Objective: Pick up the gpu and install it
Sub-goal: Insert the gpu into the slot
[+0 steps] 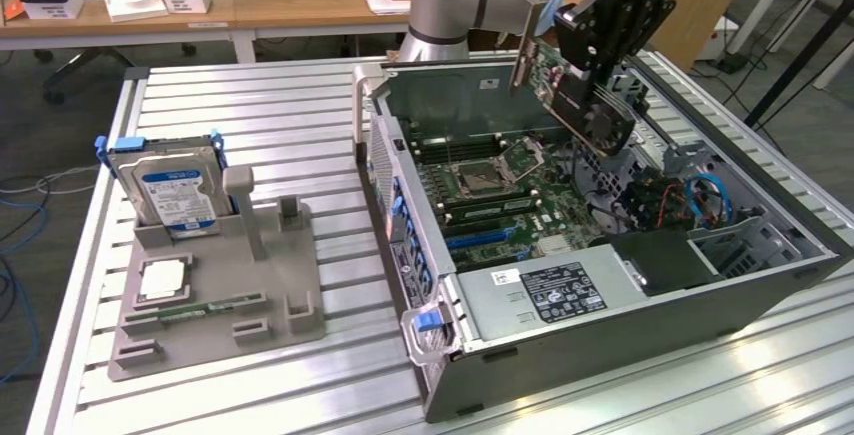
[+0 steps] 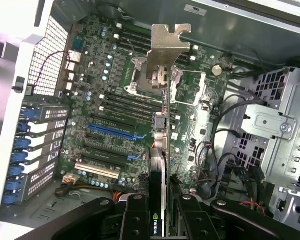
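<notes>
The gpu hangs tilted in the air over the open computer case, above the motherboard and seated in no slot; my gripper has it clamped, jaws closed partway onto the card's two faces. From the wrist I see the card edge-on, so its faces are hidden from me; its silver bracket stands at the far end, and the near end is cut off between my black fingers. Where the pads meet the board I cannot make out.

Under the card lie a blue slot and rows of dark ones.

The case lies on its side on a table of ribbed aluminium slats; toward the exterior view's left a grey holder carries an upright hard drive with a blue-white label and a narrow green memory stick lying flat. Wooden desks with boxes stand behind.

On the card's edge a green logo reads NVIDIA; the black label inside the case and the drive's label are too small to read.
</notes>
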Controlling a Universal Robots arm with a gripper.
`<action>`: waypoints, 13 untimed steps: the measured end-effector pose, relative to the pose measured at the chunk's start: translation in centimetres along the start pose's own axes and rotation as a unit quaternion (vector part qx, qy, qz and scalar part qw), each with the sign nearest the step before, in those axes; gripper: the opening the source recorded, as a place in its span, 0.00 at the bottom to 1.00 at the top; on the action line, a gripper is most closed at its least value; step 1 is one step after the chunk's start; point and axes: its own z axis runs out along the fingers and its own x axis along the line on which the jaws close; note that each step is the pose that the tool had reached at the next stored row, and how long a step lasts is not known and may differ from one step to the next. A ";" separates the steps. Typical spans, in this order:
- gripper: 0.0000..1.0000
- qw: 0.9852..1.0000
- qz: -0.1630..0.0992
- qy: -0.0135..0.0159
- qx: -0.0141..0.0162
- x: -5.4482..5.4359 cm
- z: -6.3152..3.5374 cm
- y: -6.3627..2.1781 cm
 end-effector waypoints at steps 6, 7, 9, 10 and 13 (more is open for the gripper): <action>0.26 1.000 -0.007 0.000 0.000 0.0 0.00 0.00; 0.26 1.000 -0.009 0.000 0.000 0.0 0.00 0.00; 0.26 1.000 -0.011 0.000 0.000 0.0 0.00 0.00; 0.26 1.000 -0.012 0.000 0.000 0.0 0.00 0.00; 0.26 1.000 -0.016 0.000 0.000 0.0 0.00 0.00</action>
